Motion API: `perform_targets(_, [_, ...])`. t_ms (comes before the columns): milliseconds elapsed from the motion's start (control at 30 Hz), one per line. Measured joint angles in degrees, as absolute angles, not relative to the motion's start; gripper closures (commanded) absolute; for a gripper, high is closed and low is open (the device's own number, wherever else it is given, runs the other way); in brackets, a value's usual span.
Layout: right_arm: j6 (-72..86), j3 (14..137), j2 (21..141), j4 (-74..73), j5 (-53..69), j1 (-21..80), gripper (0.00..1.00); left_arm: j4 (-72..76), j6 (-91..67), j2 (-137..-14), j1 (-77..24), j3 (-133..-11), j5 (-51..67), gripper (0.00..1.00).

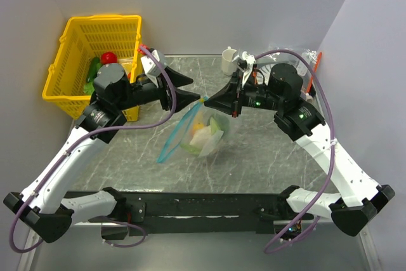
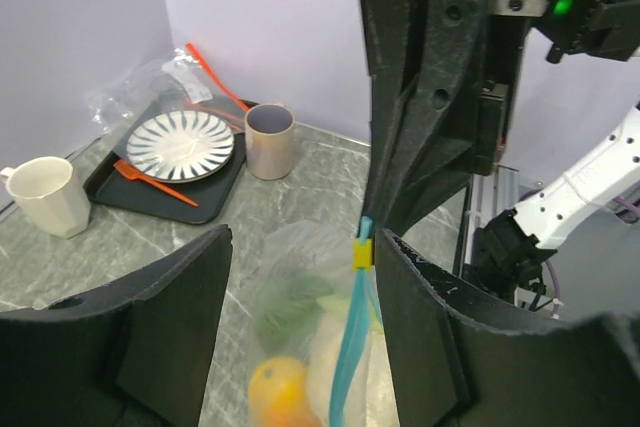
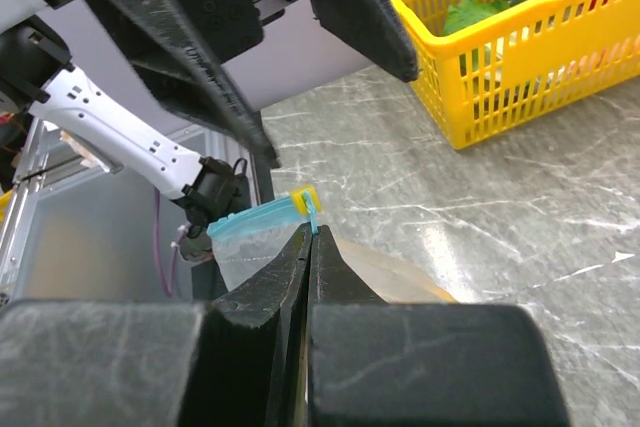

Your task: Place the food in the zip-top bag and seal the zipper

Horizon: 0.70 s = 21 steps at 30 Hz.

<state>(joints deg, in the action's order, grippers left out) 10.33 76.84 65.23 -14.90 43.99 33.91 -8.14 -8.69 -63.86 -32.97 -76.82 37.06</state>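
Currently, bag (image 1: 204,136), food (image 2: 275,392) inside, is hung between the grippers by its zipper (image 2: 348,347), whose end is pinched in right gripper (image 3: 310,235). Left gripper (image 2: 305,237) is spread astride zipper, which is best kept taut, then squeezed along.

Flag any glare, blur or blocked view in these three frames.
Top external: even light, sharp, faint sheen on the table. Left wrist: zip-top bag close and blurred, plate crisp. Right wrist: right gripper blocks the bottom; glare patches on the table.
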Motion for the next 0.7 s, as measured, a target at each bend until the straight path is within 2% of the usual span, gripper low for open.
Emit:
perform_targets(100, [10.04, 76.84, 65.56, -15.27, 43.53, 34.0, 1.0, -7.75, -9.19, -64.03, -32.97, -76.82, 38.87, 0.41])
perform_targets(267, [9.74, 76.84, 66.04, -15.53, 42.92, 34.0, 1.0, -7.14, -10.15, -65.21, -32.97, -76.88, 42.26, 0.54])
perform_targets(400, [9.72, 76.84, 66.04, -15.53, 42.89, 34.0, 1.0, -8.08, -10.33, -67.2, -32.97, -76.97, 43.75, 0.49])
perform_targets(633, [9.72, 76.95, 66.06, -15.53, 42.85, 34.22, 1.0, -8.14, -10.59, -67.75, -32.97, -76.95, 45.15, 0.65])
perform_targets(700, [9.72, 76.95, 66.06, -15.53, 42.85, 34.26, 1.0, -8.08, -10.66, -67.75, -32.97, -76.95, 45.82, 0.64])
